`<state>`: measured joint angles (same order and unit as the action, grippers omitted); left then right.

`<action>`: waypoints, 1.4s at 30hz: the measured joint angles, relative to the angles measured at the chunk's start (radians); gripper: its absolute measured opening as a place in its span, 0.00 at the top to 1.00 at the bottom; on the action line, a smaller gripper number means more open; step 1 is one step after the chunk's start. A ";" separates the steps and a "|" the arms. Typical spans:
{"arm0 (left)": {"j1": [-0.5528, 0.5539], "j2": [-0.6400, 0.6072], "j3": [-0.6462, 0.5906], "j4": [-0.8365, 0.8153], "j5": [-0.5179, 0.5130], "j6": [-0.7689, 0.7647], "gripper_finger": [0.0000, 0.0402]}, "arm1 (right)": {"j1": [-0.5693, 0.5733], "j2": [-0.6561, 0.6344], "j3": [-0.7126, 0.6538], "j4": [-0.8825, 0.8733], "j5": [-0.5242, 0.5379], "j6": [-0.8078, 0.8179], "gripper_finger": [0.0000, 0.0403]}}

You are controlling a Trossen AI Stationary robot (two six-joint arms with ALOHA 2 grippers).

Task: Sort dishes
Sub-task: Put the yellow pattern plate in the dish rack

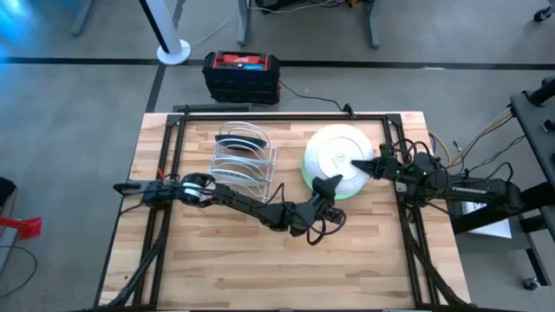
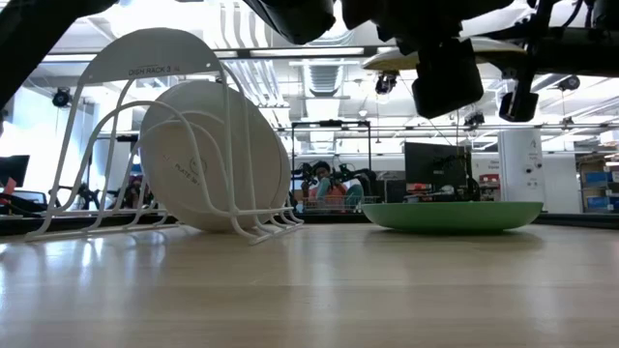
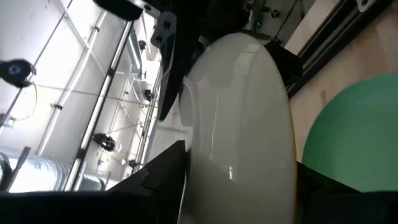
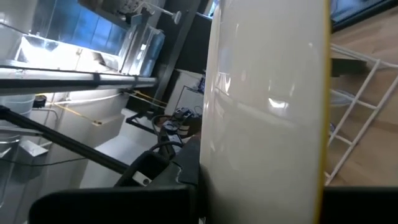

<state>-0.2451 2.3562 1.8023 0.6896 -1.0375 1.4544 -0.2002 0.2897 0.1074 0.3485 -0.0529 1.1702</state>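
While raised over the green plate [image 1: 323,188] at the tabletop's [image 1: 364,269] two o'clock, cream plate [image 1: 340,154]. Right fingers [image 1: 375,165] clamping its three-o'clock rim. Left fingers [image 1: 328,185] parted around its six-o'clock rim.

A white wire rack [image 1: 245,161] is set on the wooden table [image 1: 217,260]. A black and red case [image 1: 242,75] is placed on the floor beyond the table.
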 joint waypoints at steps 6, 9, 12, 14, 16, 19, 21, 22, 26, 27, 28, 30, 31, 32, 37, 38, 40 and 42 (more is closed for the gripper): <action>-0.004 0.000 0.001 -0.002 -0.046 -0.043 0.57 | -0.001 0.001 0.000 0.002 0.009 -0.008 0.94; -0.006 0.000 0.001 -0.001 -0.061 -0.083 0.54 | -0.001 0.000 0.000 0.005 0.010 -0.023 0.94; -0.006 -0.001 0.001 0.000 -0.084 -0.115 0.48 | -0.001 0.001 0.000 0.007 0.023 -0.039 0.94; -0.006 -0.002 0.001 0.009 -0.099 -0.116 0.44 | -0.001 0.001 0.000 0.008 0.029 -0.047 0.94; -0.007 -0.002 0.001 0.017 -0.111 -0.117 0.39 | -0.001 0.001 0.000 0.008 0.031 -0.051 0.94; -0.008 -0.002 0.001 0.017 -0.127 -0.103 0.32 | -0.001 0.000 0.000 0.008 0.038 -0.071 0.94; -0.009 -0.002 0.001 0.017 -0.133 -0.094 0.29 | -0.001 0.000 0.000 0.008 0.046 -0.085 0.94; -0.010 -0.003 0.001 0.017 -0.136 -0.094 0.28 | -0.001 0.000 0.000 0.008 0.049 -0.092 0.94; -0.018 -0.012 0.001 0.019 -0.160 -0.075 0.26 | -0.001 -0.001 0.000 0.015 0.056 -0.099 0.94; -0.020 -0.014 0.001 0.020 -0.170 -0.066 0.26 | -0.001 -0.001 0.000 0.021 0.058 -0.103 0.94; -0.022 -0.016 0.001 0.021 -0.178 -0.057 0.26 | -0.001 -0.001 0.000 0.026 0.060 -0.110 0.94; -0.027 -0.017 0.001 0.025 -0.190 -0.049 0.26 | -0.001 -0.001 0.000 0.035 0.065 -0.122 0.94; -0.030 -0.017 0.001 0.025 -0.194 -0.049 0.26 | -0.001 -0.001 0.000 0.036 0.068 -0.125 0.94; -0.033 -0.018 0.001 0.025 -0.196 -0.048 0.26 | -0.001 -0.001 0.000 0.038 0.070 -0.130 0.94; -0.048 -0.018 0.001 0.036 -0.207 -0.040 0.26 | -0.001 -0.001 0.000 0.052 0.085 -0.160 0.94; -0.051 -0.018 0.001 0.048 -0.215 -0.031 0.26 | -0.002 -0.001 0.000 0.059 0.093 -0.181 0.94; -0.059 -0.023 0.004 0.079 -0.233 -0.015 0.26 | -0.003 0.000 -0.001 0.060 0.123 -0.236 0.94; -0.070 -0.029 0.006 0.114 -0.235 -0.005 0.26 | -0.003 0.001 -0.001 0.041 0.140 -0.291 0.94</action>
<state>-0.3151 2.3276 1.8080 0.8033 -1.2724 1.4491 -0.2029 0.2909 0.1060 0.3892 0.0866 0.8793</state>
